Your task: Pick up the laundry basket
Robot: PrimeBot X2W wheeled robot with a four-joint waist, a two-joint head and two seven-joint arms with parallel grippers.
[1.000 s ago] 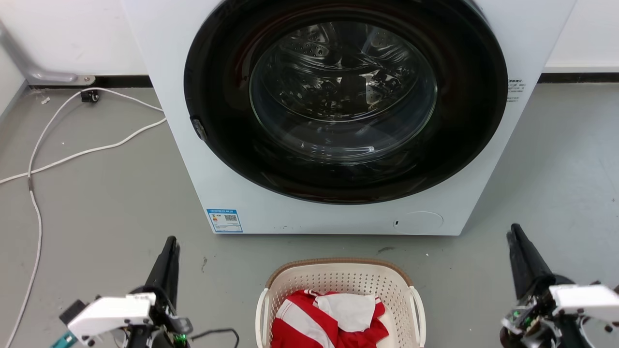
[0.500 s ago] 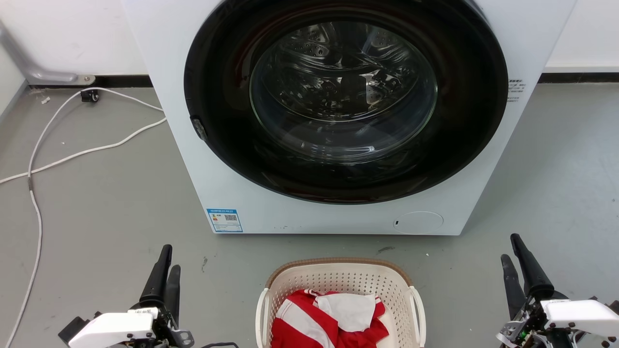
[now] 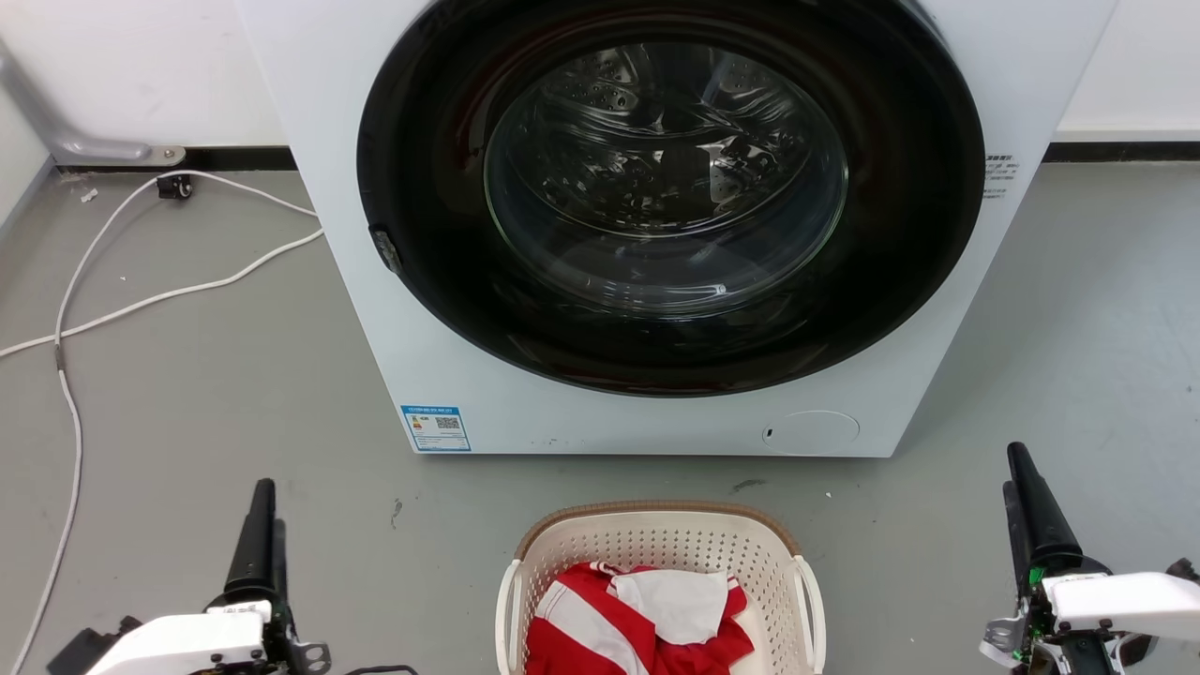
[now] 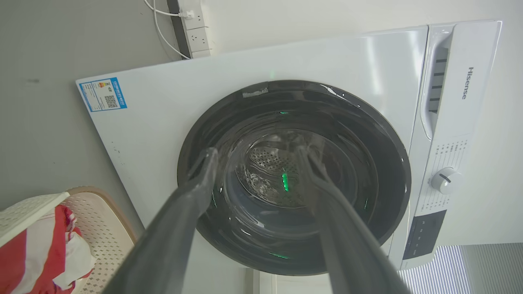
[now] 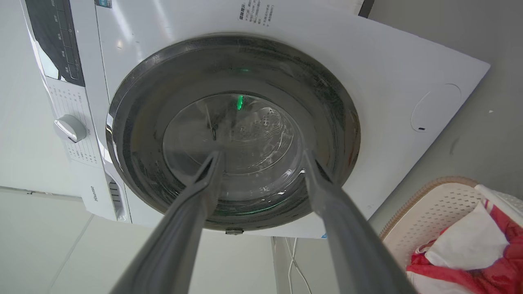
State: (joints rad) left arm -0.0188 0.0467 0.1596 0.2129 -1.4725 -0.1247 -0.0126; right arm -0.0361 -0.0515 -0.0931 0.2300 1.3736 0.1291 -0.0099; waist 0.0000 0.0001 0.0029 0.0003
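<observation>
Cream perforated laundry basket (image 3: 656, 548) with brown woven-look rim, on the grey floor (image 3: 234, 394) at bottom centre of the head view, just in front of a white front-loading washing machine (image 3: 450, 356) and apart from it. White side handles on the basket's left and right, both grippers well apart from them.

Inside the basket: a red-and-white striped garment (image 3: 591, 628) with a white cloth (image 3: 680, 605) lying on top.

Round glass door (image 3: 666, 187) of the machine closed, perforated steel drum visible behind it. Blue label (image 3: 435, 427) at the lower left corner of the front panel.

Left gripper (image 3: 264, 497) at lower left of the head view, fingers pointing toward the machine. In the left wrist view, its two dark fingers spread with a clear gap, framing the door.

Right gripper (image 3: 1014, 469) at lower right, fingers pointing the same way. In the right wrist view, fingers likewise parted, with the door glass seen between them.

Corner of the basket at the lower left edge of the left wrist view and at the lower right edge of the right wrist view.

White cable (image 3: 141, 300) looping across the floor left of the machine.
</observation>
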